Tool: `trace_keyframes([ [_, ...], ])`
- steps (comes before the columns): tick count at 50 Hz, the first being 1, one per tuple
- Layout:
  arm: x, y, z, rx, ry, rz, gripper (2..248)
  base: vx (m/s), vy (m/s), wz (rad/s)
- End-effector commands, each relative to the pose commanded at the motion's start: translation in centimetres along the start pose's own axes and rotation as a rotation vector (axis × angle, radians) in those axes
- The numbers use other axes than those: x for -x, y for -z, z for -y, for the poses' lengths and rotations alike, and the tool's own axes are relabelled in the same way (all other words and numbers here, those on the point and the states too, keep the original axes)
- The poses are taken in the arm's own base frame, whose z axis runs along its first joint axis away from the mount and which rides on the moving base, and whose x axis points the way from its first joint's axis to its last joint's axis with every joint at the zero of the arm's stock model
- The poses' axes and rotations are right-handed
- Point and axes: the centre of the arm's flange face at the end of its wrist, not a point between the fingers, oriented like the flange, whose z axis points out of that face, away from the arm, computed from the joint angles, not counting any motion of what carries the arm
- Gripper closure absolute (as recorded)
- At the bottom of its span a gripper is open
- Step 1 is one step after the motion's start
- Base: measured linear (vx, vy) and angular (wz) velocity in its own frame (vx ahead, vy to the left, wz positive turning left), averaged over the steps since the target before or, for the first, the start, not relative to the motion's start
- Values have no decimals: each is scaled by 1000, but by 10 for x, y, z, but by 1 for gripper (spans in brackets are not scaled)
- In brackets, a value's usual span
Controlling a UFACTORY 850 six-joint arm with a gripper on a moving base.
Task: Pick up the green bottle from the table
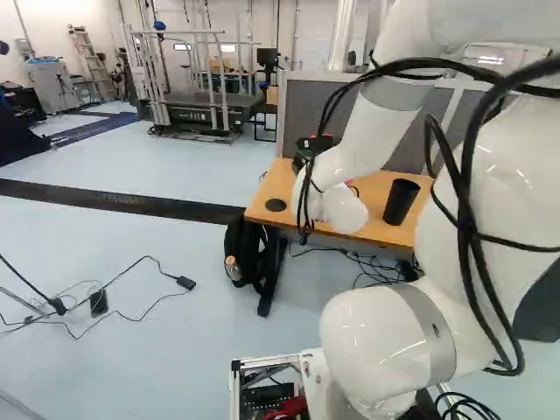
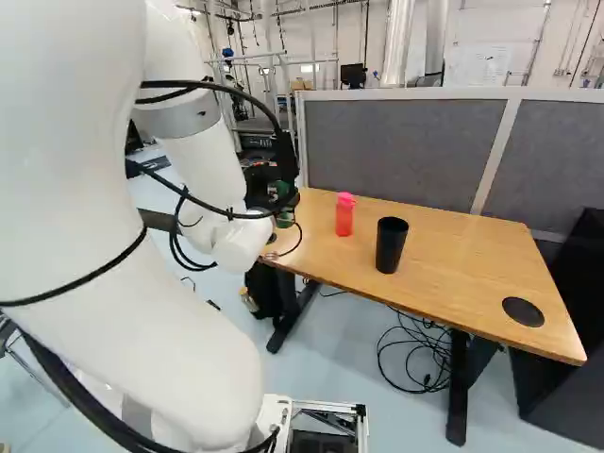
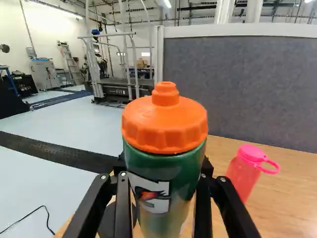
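My gripper (image 2: 272, 189) is at the table's far left end in the right base view, partly hidden by cables. A bit of the green bottle (image 2: 285, 217) shows there beside the arm. In the wrist view the gripper (image 3: 163, 168) is shut on the green bottle (image 3: 183, 173), one black finger against each side of its body. The bottle's orange lid (image 3: 165, 124) rises above the fingertips. Its base is out of sight, so whether it touches the wooden table (image 2: 444, 255) cannot be told.
A pink bottle (image 3: 242, 173) stands on the table beside the held bottle. Farther along is a black cup (image 2: 391, 245). Grey partitions (image 2: 396, 151) rise behind the table. A black backpack (image 1: 248, 254) leans by a table leg, and cables (image 2: 415, 349) lie beneath.
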Motion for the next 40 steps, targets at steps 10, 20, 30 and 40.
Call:
trace_keyframes([
  [10,-2,3,0,0,0,-7,137,0,0,0],
  [20,-2,5,0,-1,0,0,137,0,0,0],
  [30,0,9,0,-2,1,16,137,0,0,0],
  [40,2,16,0,-4,2,42,137,0,0,0],
])
